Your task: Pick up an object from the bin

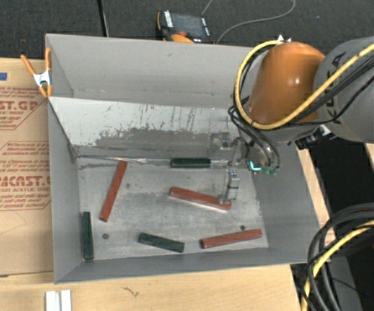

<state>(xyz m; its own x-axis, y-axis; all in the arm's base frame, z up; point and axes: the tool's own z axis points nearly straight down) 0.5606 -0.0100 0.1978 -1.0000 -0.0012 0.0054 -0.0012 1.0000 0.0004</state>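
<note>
My gripper (231,190) hangs low in the right middle of the bin, under the orange-covered wrist. Its tip is right at the right end of a flat red stick (198,198) that lies slanted on the bin floor; whether it touches the stick I cannot tell. A dark green stick (190,162) lies just behind and to the left of the gripper, along the foot of the back wall. Another red stick (231,239) lies in front of the gripper near the front right corner.
A dark green stick (161,241) lies near the front wall. A long red stick (113,190) lies slanted at the left. A dark green stick (86,235) lies along the left wall. The right wall is close beside the gripper.
</note>
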